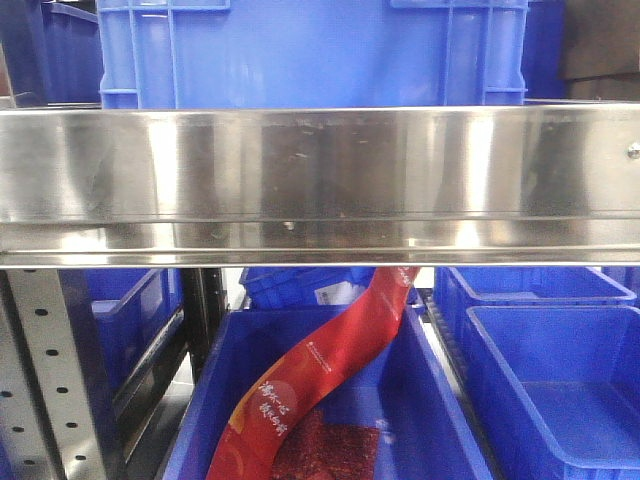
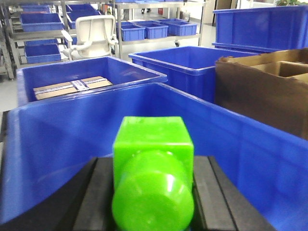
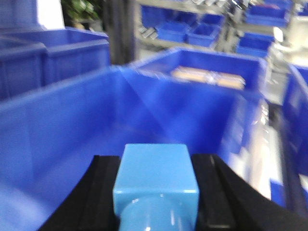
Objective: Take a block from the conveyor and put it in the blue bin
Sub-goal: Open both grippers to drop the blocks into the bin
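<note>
Exterior front-facing view is largely blocked by a steel beam point(image 1: 320, 180). Below it, a red packet point(image 1: 330, 370) leans in a blue tub point(image 1: 425, 400). The left gripper point(image 2: 154, 192) clamps a green block point(image 2: 153, 139) facing into a blue bin point(image 2: 57, 139), with a cardboard box point(image 2: 260, 96) beside it. The right gripper point(image 3: 156, 197) clamps a light blue block point(image 3: 155, 168) facing into the same blue bin point(image 3: 72, 130).

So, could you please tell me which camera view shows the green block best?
The left wrist view: the green block fills the centre, held in the left gripper over a blue bin. The front view shows none of it; the right wrist view shows only a light blue block.
</note>
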### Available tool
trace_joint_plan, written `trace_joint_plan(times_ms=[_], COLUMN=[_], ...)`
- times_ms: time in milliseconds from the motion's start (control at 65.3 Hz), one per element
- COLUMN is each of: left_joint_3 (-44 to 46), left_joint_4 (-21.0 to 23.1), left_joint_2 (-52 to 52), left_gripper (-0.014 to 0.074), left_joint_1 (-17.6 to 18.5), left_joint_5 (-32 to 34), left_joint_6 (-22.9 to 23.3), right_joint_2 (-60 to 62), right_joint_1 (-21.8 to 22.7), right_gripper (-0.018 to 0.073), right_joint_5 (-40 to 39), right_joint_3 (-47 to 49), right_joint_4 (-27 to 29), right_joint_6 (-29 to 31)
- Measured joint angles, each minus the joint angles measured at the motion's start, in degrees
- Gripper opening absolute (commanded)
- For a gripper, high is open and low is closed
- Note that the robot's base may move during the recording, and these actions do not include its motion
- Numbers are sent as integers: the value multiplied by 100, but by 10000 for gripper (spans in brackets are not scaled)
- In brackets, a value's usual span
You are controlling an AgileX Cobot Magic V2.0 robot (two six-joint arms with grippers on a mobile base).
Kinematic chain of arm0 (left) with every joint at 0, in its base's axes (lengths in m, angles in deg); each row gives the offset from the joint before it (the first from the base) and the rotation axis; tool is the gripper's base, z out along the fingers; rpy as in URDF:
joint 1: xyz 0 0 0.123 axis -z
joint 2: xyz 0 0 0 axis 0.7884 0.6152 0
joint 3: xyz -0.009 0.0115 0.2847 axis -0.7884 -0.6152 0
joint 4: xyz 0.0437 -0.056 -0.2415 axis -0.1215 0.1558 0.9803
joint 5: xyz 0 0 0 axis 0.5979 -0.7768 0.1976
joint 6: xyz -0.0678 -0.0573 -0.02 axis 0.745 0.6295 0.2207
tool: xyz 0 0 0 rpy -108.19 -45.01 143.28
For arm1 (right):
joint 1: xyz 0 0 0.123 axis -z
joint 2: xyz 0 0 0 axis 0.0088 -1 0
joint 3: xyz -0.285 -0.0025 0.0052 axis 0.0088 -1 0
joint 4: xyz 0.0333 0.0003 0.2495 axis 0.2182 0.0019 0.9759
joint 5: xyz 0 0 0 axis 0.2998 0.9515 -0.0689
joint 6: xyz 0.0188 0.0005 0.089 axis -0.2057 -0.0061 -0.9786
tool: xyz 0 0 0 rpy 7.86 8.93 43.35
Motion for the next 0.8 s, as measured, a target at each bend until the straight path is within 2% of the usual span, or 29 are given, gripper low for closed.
trace_joint_plan(times_ms=[107, 199, 245, 291, 368, 429, 490, 567, 658, 750, 796], left_joint_3=[568, 779, 820, 831, 844, 857, 857, 857, 857, 857, 857], left_joint_4=[0, 11, 11, 11, 11, 34, 125, 258, 298, 320, 320], left_joint_2=[644, 944, 1030, 1073, 1096, 1096, 1096, 1096, 1096, 1096, 1096], left_gripper=[-85, 42, 134, 216, 338, 344, 312, 207, 92, -36, -99], left_joint_1=[0, 0, 0, 0, 0, 0, 0, 0, 0, 0, 0], left_joint_5=[-120, -162, -162, -162, -162, -162, -151, -151, -151, -142, -142], left_joint_6=[0, 0, 0, 0, 0, 0, 0, 0, 0, 0, 0], right_joint_2=[-664, -1195, -1416, -1564, -1745, -1807, -1824, -1824, -1824, -1772, -1708], right_joint_1=[-110, -130, -130, -130, -130, -130, -130, -130, -130, -82, -44], right_gripper=[-157, -73, 4, 119, 354, 454, 503, 491, 424, 224, 82], right_joint_5=[-153, -234, -290, -349, -360, -361, -375, -456, -527, -539, -539], right_joint_3=[474, 750, 824, 851, 871, 886, 886, 897, 897, 897, 897], right_joint_4=[0, 0, 24, 128, 454, 648, 772, 837, 859, 859, 859], right_joint_6=[0, 0, 0, 0, 0, 0, 0, 0, 0, 0, 0])
